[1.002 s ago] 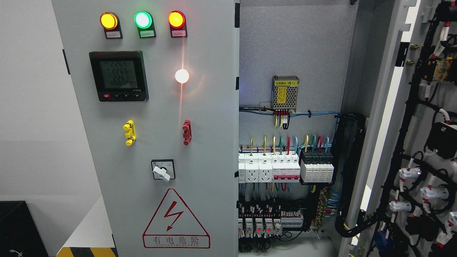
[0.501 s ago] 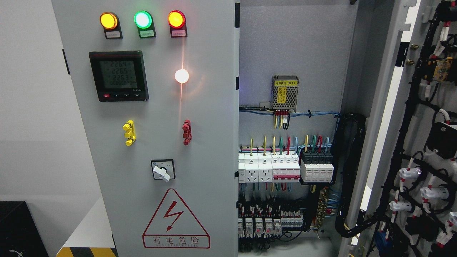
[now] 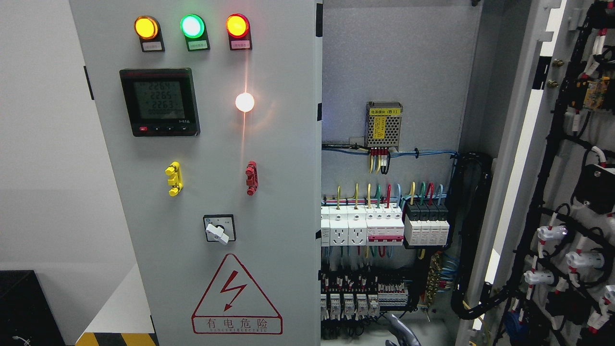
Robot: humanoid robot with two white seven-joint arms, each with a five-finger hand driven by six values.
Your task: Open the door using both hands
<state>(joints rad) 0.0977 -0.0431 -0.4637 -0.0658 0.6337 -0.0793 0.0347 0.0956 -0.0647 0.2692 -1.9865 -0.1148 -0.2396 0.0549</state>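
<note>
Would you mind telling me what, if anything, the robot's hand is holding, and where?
Nothing visibly: only a dark fingertip shows at the bottom edge, touching neither door.

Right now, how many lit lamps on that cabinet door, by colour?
Yellow lamp: 1
Green lamp: 1
Red lamp: 1
White lamp: 1
Total: 4

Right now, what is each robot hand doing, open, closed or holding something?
A robot hand just peeks in at the bottom edge: only a dark tip shows, so neither its side nor its state can be told.
No other robot hand shows.
</note>
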